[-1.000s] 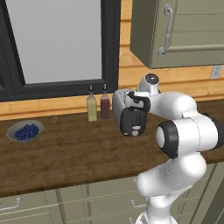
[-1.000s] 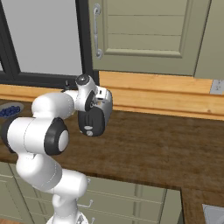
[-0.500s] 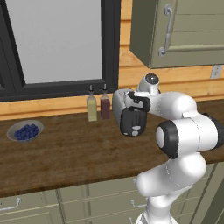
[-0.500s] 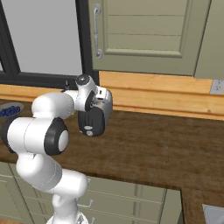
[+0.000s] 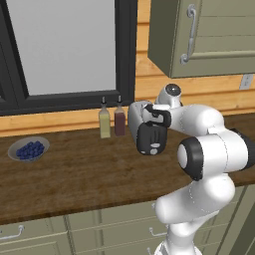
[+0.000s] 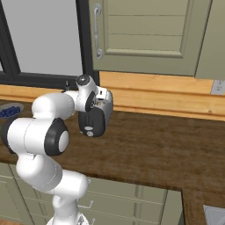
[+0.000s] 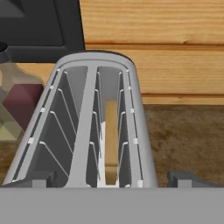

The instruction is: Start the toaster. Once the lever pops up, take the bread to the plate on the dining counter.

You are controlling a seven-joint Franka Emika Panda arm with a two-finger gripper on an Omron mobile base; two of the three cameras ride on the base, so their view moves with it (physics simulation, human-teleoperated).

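The silver toaster [image 7: 87, 131] lies just below my hand, its two slots running away toward the wooden wall. The tan bread [image 7: 111, 135] stands low in the right slot. My gripper [image 7: 111, 179] is open, its fingertips [image 7: 188, 178] wide apart over the toaster's near end and touching nothing. In the left base view the toaster's black end panel [image 5: 149, 139] faces me, with my hand directly above it. From the right base camera that black toaster panel [image 6: 91, 124] also shows under my wrist. The plate and the dining counter are out of view.
Two slim bottles [image 5: 112, 119] stand just left of the toaster against the wall. A grey bowl of blueberries [image 5: 29, 149] sits at the far left of the wooden worktop [image 5: 74, 169]. Green wall cabinets [image 6: 145, 35] hang above.
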